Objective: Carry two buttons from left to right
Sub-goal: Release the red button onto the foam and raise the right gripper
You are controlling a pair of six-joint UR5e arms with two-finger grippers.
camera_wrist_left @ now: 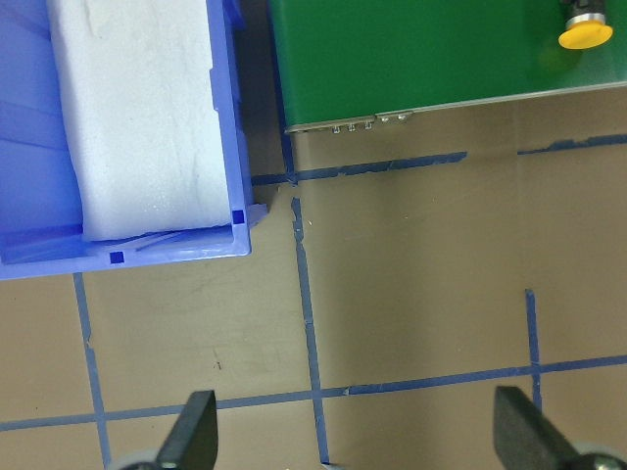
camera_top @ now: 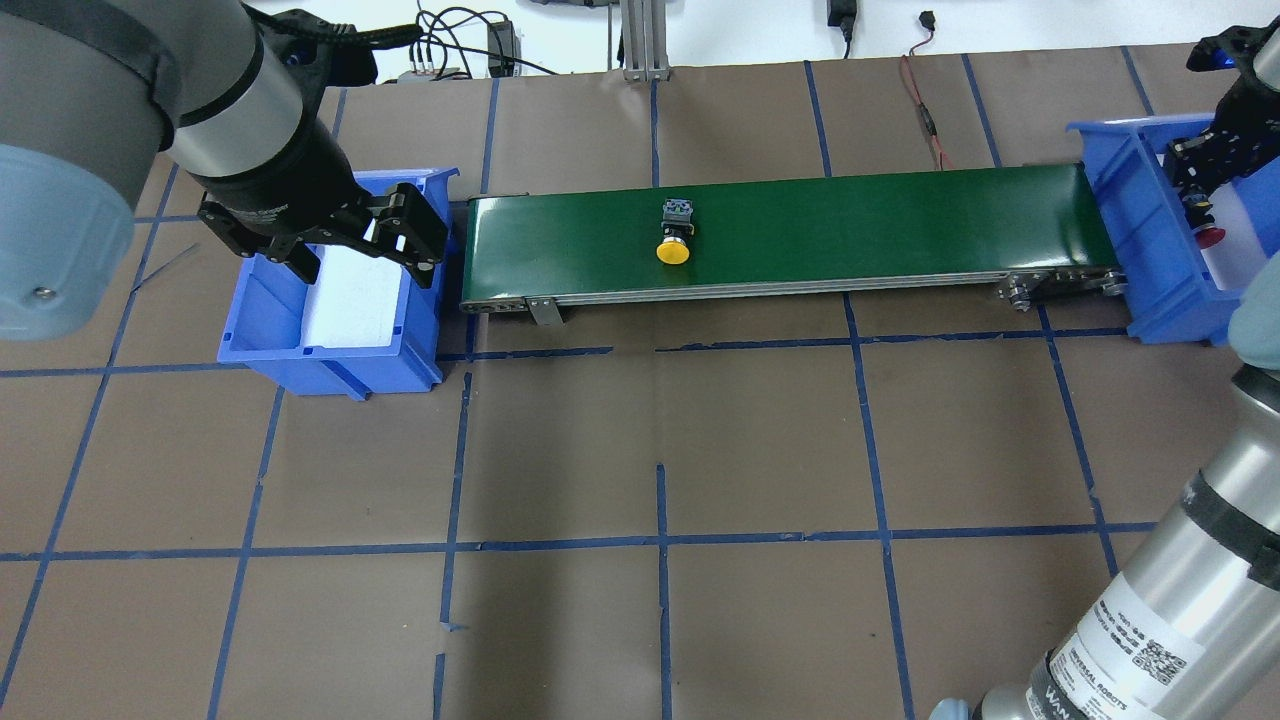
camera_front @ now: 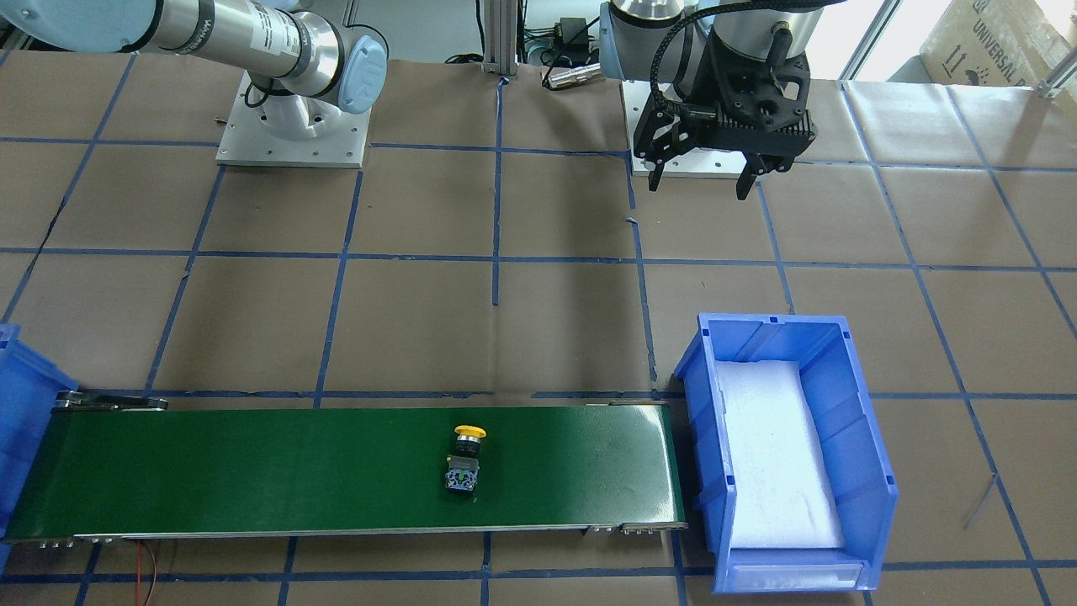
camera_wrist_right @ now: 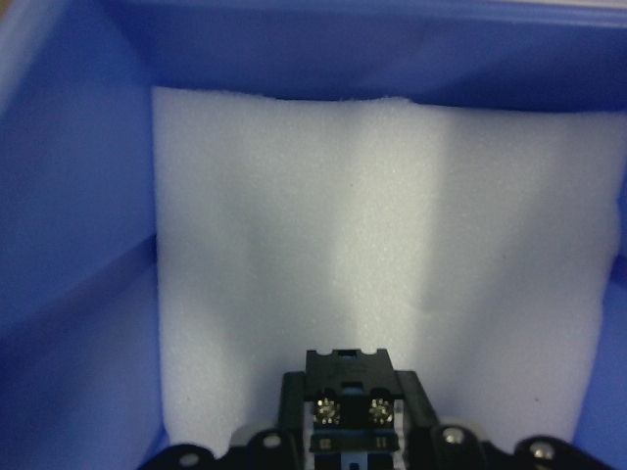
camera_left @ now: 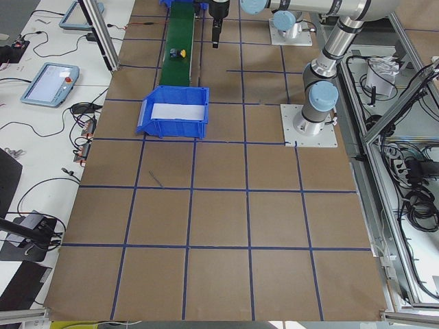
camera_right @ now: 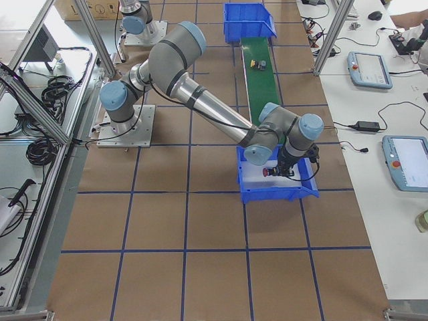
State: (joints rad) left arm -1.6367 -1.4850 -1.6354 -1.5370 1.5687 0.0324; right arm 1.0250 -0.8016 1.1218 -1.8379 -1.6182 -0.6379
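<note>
The yellow-capped button (camera_front: 465,459) lies on its side on the green conveyor belt (camera_front: 252,471), near the belt's middle; it shows too in the overhead view (camera_top: 675,232) and at the top corner of the left wrist view (camera_wrist_left: 585,34). My left gripper (camera_front: 700,183) hangs open and empty above the table by the left blue bin (camera_top: 330,350), its fingers (camera_wrist_left: 191,436) spread wide. My right gripper (camera_top: 1198,200) is down inside the right blue bin (camera_top: 1130,230), opening around the red-capped button (camera_right: 267,172), whose black terminal block (camera_wrist_right: 350,397) sits between the fingers above white foam.
Both blue bins are lined with white foam (camera_wrist_left: 137,108); the left bin (camera_front: 698,370) holds nothing else. The belt runs between them. Blue tape lines grid the brown table. Cables lie beyond the belt's far side (camera_top: 925,110). Tablets and wires sit on side benches (camera_left: 48,82).
</note>
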